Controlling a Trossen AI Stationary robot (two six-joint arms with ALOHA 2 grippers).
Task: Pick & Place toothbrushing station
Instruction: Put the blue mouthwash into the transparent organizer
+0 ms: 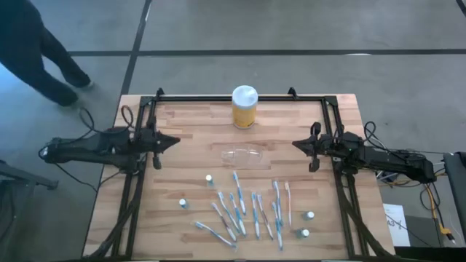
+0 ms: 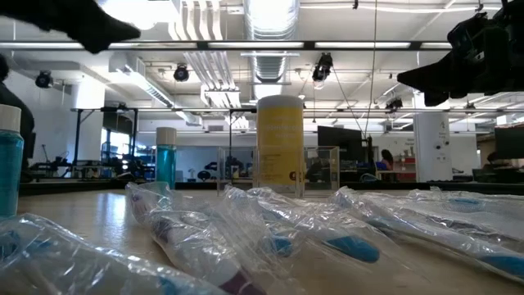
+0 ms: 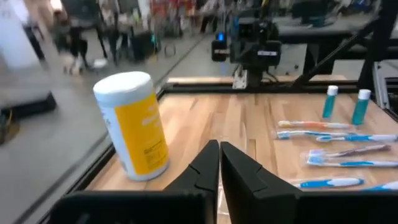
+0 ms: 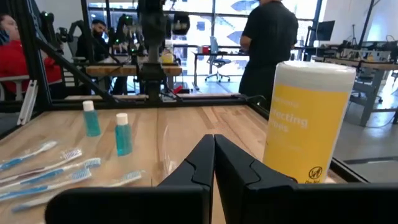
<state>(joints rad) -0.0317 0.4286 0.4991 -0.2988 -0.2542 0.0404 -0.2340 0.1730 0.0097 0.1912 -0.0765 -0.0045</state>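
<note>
Item: my left gripper point(image 1: 175, 141) and right gripper point(image 1: 296, 143), both closed, empty. Toothbrushes point(image 1: 240, 207) lay scattered near holder point(image 1: 242, 156); I judged opening wide first advisable.

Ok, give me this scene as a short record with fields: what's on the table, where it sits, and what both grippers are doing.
surface: wooden table
holder: small clear plastic holder, table middle, nothing in it
brushes: slim blue-and-white toothbrushes, scattered flat near the front edge
bottles: tiny white-capped blue bottles, upright, around the brushes
jar: yellow jar with white lid, upright at the back edge
left gripper: left side, holding nothing
right gripper: shut, right side, holding nothing
</note>
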